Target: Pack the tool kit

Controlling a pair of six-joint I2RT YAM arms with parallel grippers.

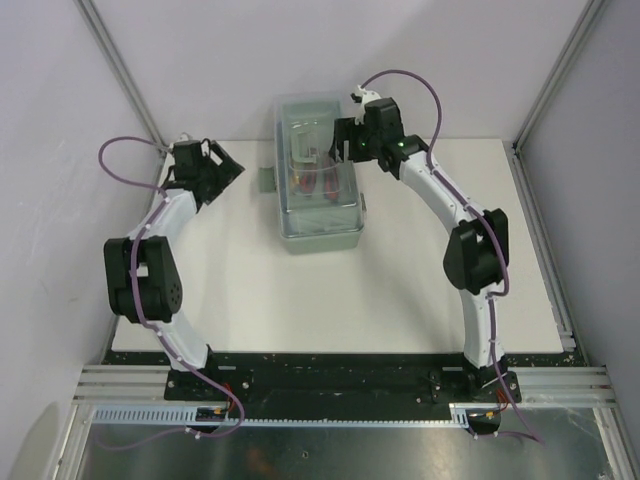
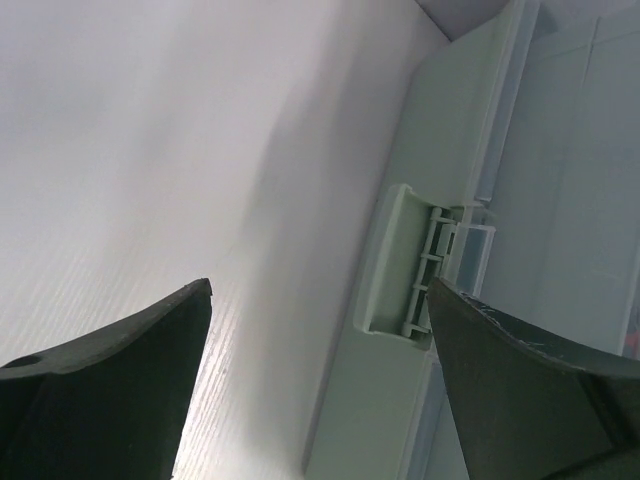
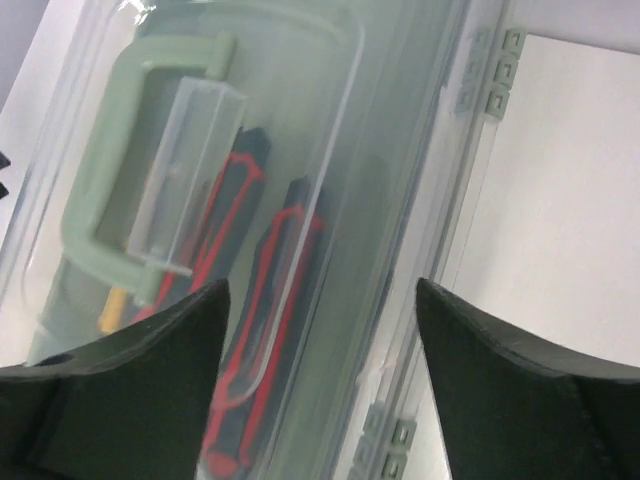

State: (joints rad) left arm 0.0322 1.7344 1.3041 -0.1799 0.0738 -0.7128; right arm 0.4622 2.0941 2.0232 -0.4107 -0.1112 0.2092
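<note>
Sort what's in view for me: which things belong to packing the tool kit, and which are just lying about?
Part of the job:
- sage-green rectangular plastic box with clear lid down
- red-and-black-handled tools inside it
- pale green side latch
- left hand and right hand, both open

Not part of it:
- white table top
- purple cables on the arms
</note>
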